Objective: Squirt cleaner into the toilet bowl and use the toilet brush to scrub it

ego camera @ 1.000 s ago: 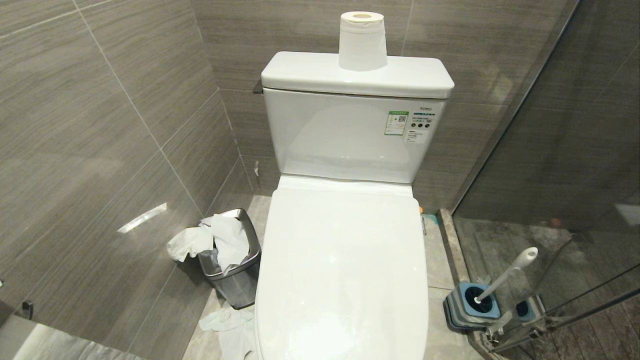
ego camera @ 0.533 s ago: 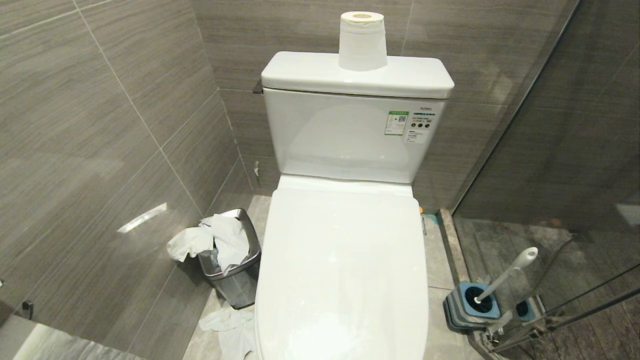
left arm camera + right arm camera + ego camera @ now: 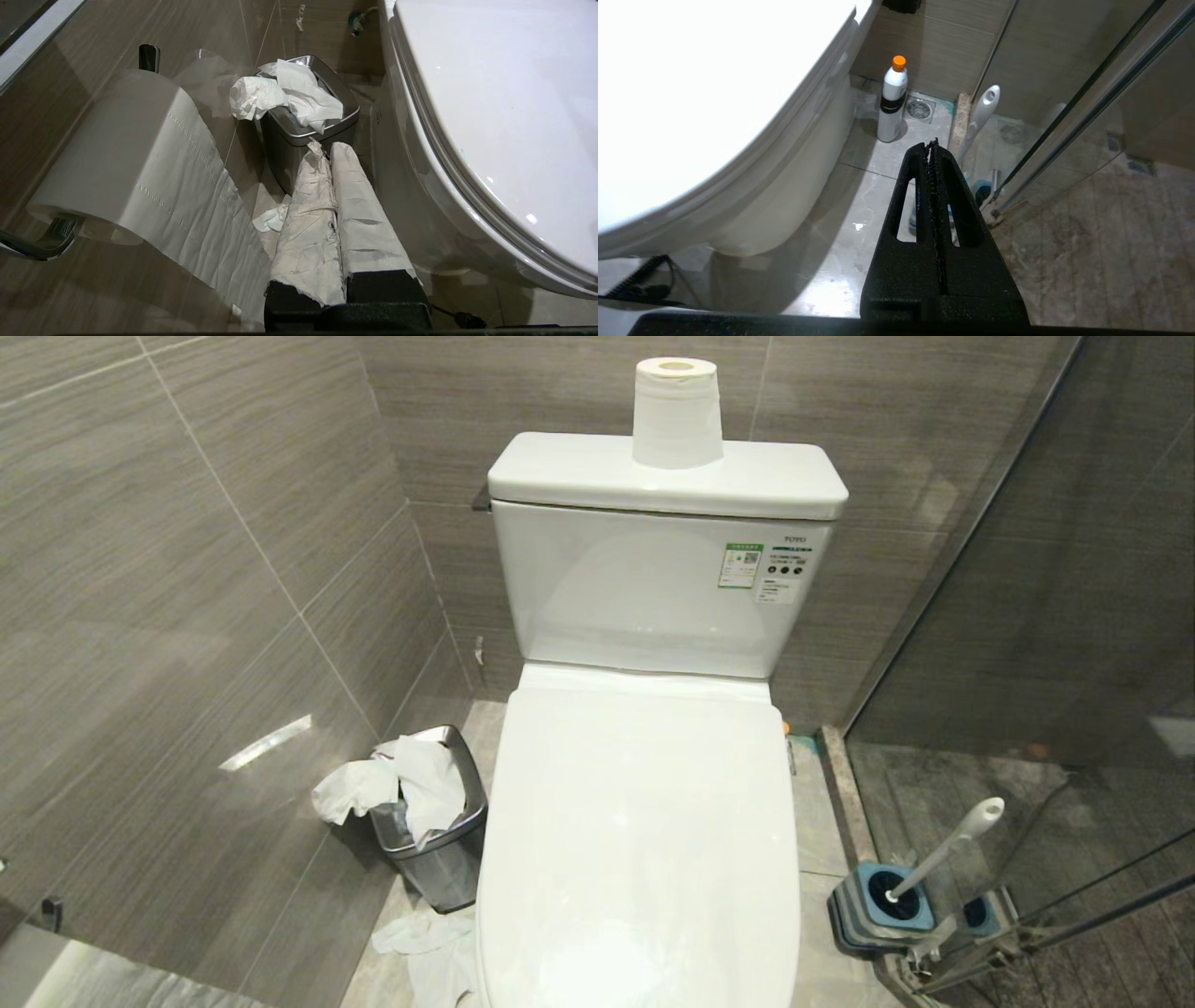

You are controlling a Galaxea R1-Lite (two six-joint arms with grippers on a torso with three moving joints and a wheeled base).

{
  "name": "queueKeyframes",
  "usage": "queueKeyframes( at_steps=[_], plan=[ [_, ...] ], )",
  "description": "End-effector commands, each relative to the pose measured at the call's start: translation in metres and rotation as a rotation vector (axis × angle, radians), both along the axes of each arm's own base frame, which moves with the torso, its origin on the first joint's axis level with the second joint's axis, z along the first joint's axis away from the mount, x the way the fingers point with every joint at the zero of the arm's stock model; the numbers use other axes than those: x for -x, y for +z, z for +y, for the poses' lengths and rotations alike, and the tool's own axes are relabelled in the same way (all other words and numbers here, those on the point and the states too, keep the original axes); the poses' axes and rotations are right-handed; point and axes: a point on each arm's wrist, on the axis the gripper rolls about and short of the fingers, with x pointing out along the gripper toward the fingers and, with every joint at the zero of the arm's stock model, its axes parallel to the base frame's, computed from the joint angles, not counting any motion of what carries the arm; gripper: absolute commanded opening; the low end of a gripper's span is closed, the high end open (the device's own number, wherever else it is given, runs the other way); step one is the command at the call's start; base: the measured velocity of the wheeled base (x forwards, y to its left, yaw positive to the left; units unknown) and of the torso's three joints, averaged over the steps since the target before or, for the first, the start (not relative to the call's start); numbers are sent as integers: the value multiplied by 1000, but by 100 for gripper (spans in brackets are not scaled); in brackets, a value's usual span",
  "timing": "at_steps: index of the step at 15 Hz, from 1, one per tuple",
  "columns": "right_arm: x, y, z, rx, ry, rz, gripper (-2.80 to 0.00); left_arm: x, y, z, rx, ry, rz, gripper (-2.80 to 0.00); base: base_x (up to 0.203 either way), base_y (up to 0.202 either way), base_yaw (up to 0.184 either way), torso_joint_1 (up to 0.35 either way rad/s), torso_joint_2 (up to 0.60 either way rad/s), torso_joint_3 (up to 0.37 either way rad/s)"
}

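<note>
The white toilet (image 3: 644,616) has its lid (image 3: 639,840) down, so the toilet bowl is hidden. The toilet brush (image 3: 948,847) leans in its grey-and-blue holder (image 3: 878,905) on the floor to the toilet's right, its bristle head sunk inside. No cleaner liquid shows; a white bottle with an orange cap (image 3: 893,100) stands on the floor by the toilet's base. My right gripper (image 3: 931,145) is shut and empty, low beside the toilet, pointing towards the brush handle (image 3: 983,112). My left gripper (image 3: 327,148), its fingers wrapped in white tape, is shut and empty, just short of the bin.
A steel bin (image 3: 439,859) stuffed with paper stands left of the toilet, with more paper on the floor. A paper roll (image 3: 677,415) sits on the tank. Another roll (image 3: 126,154) hangs on the left wall. A glass shower partition (image 3: 1074,616) closes off the right side.
</note>
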Motion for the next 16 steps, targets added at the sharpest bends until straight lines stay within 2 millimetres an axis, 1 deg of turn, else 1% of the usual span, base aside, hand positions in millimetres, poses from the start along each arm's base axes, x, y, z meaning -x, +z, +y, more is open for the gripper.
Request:
queueKeyframes(
  at_steps=[1, 4, 6, 9, 13, 16],
  plan=[
    [0, 0, 0, 8, 1, -2, -280, 0, 0, 0, -15, -2, 3, -280, 0, 0, 0, 0, 0, 0],
    [0, 0, 0, 0, 1, -1, -280, 0, -1, 0, -121, -14, 7, -280, 0, 0, 0, 0, 0, 0],
    [0, 0, 0, -14, -1, 4, -280, 0, -1, -1, -137, -37, 4, -280, 0, 0, 0, 0, 0, 0],
    [0, -1, 0, -78, -6, 10, -280, 0, -1, -1, -158, -52, 1, -280, 0, 0, 0, 0, 0, 0],
    [0, 0, 0, -90, -8, 7, -280, 0, -1, -1, -31, -31, 3, -280, 0, 0, 0, 0, 0, 0],
    [0, -1, 0, -90, -8, 9, -280, 0, 0, 0, -2, 1, 0, -280, 0, 0, 0, 0, 0, 0]
  ],
)
